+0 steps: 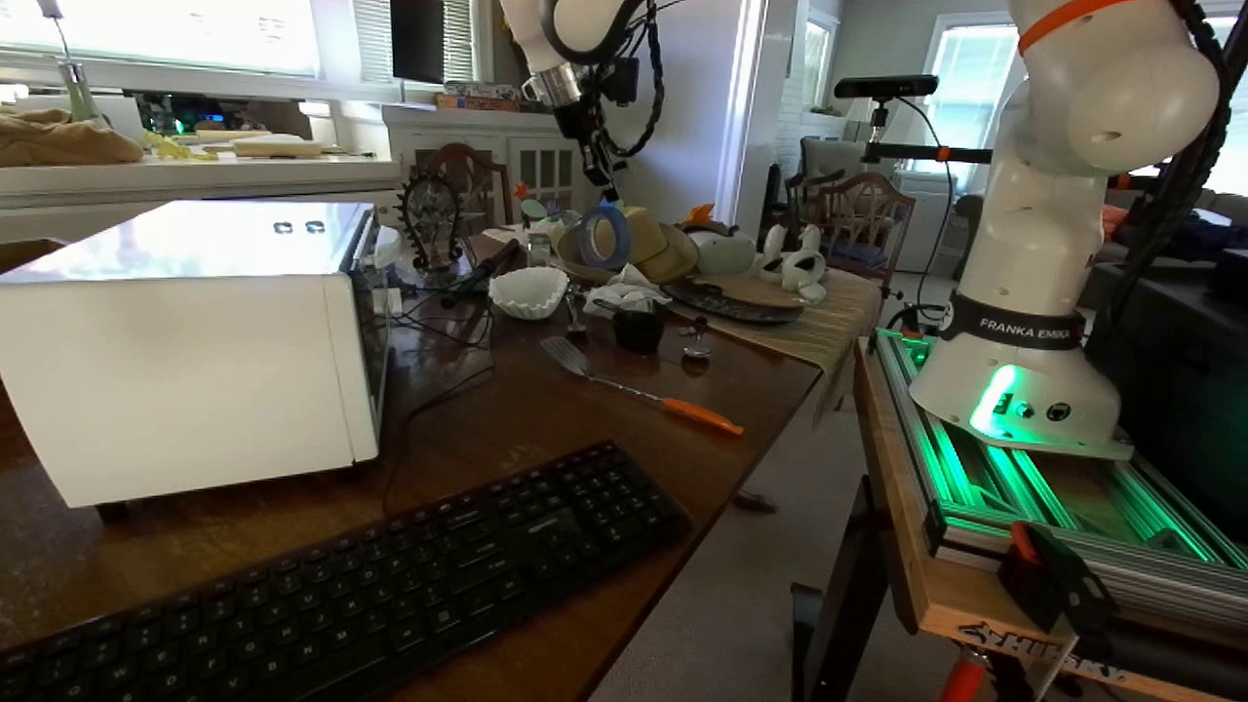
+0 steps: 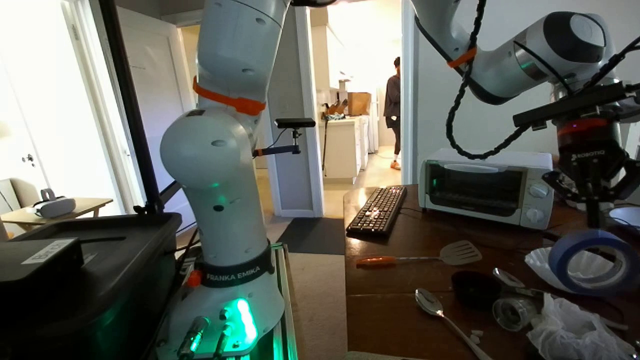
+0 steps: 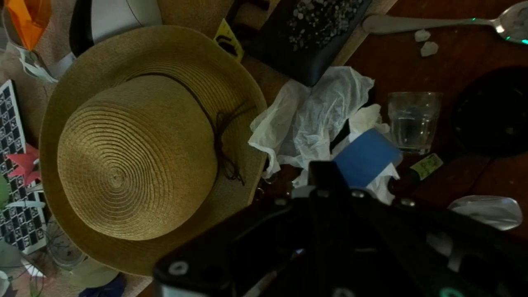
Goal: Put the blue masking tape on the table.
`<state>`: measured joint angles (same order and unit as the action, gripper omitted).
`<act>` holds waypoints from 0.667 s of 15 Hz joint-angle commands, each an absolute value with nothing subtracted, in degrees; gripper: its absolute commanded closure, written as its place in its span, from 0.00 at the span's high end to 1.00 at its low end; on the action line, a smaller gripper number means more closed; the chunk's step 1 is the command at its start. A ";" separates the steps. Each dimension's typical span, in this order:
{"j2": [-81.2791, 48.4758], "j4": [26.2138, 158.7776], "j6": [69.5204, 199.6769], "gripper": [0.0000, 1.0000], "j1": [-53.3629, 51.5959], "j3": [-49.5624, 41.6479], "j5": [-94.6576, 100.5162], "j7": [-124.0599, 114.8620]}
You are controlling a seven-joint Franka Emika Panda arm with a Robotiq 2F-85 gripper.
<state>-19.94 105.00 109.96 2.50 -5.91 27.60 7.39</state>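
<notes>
Dangling upright by its rim, a roll of blue masking tape (image 2: pixel 562 260) hangs from the gripper (image 2: pixel 594 224), its fingers pinching the top of the ring, above the cluttered far stretch of a brown wooden table (image 1: pixel 546 417). In the wrist view a crumpled white sheet (image 3: pixel 324 111), paper or thin plastic, shows behind the roll, with a straw hat (image 3: pixel 136 161) to the left and a clear drinking glass (image 3: pixel 414 121) to the right: poor ground, by the look of it, for a landing. Nearer, in an exterior view, bare wood between the orange-handled spatula (image 1: pixel 675 405) and the black keyboard (image 1: pixel 366 595) seems the safer spot, kept well left of the table's edge. From where I stand, the step calls for a raised path past the white fluted bowl (image 1: pixel 529 300), a slow descent until the ring touches wood, then a careful tilt to lay it flat before letting go. Freed on edge, it may roll.
</notes>
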 commanded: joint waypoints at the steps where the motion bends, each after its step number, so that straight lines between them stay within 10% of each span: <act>1: -23.44 102.90 110.79 0.00 2.02 -6.68 31.09 3.70; 10: -28.05 103.88 115.11 0.00 0.83 -7.64 42.47 -4.18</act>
